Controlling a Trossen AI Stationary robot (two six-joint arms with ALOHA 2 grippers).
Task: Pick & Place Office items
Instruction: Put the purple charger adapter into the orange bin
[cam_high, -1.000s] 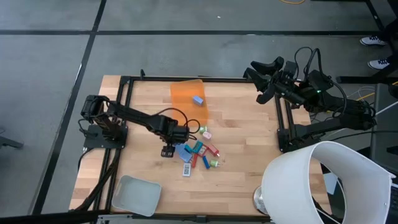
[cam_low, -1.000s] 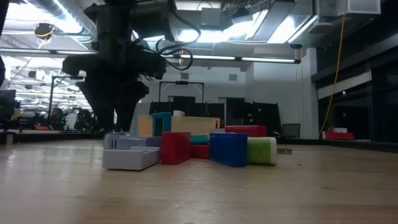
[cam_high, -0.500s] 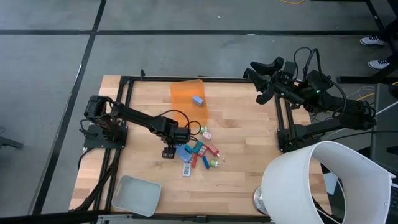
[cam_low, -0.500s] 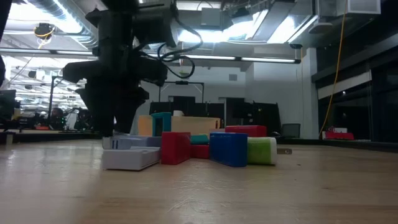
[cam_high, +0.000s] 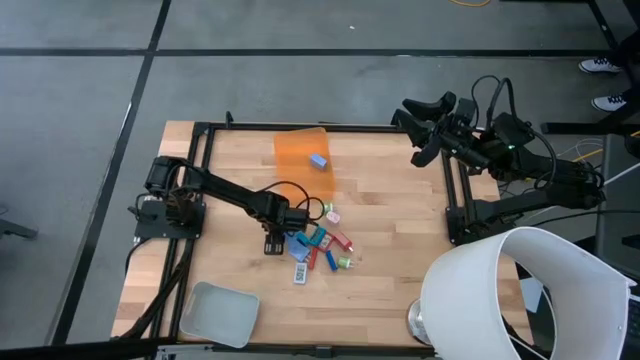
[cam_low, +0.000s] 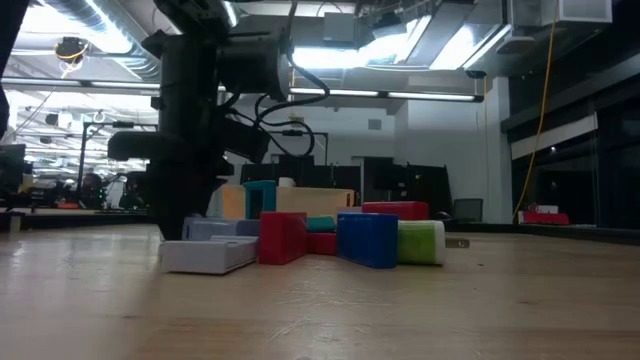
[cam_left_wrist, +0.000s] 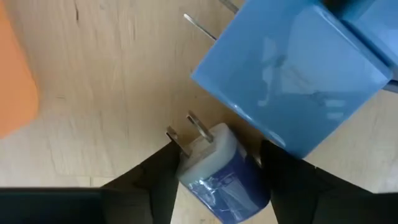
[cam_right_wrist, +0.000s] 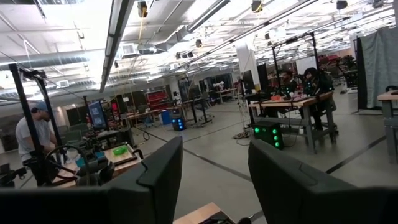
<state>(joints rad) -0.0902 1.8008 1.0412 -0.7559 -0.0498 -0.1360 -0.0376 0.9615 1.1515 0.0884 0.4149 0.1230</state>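
Note:
The office items (cam_high: 320, 245) lie in a small heap mid-table: blue, red, teal, green and white pieces. My left gripper (cam_high: 272, 240) points down at the heap's left end, shut on a blue-and-white plug (cam_left_wrist: 217, 171) with two metal prongs. A larger blue block (cam_left_wrist: 292, 74) lies right beside the plug. In the low view the left gripper (cam_low: 190, 225) stands behind a white flat piece (cam_low: 210, 255). My right gripper (cam_high: 413, 130) is raised past the table's far right corner, open and with nothing between its fingers (cam_right_wrist: 155, 180). My left gripper pinches the plug between its two fingers (cam_left_wrist: 152, 183), one on each long side of the body (cam_left_wrist: 186, 177). The fingers come from above, pointing down. The plug lies flat on the table, its prongs pointing away from the fingers.
A translucent orange bin (cam_high: 300, 150) with one blue block (cam_high: 318, 160) in it stands at the far middle. A pale grey tray (cam_high: 218, 312) sits near the front left corner. A big white dome (cam_high: 510, 290) covers the front right corner. A black frame (cam_high: 200, 130) borders the table.
My left gripper has gone down onto the heap's left end and shifted slightly toward the table's right edge. Its fingers have drawn closer together around the plug. The heap and my right gripper have kept still.

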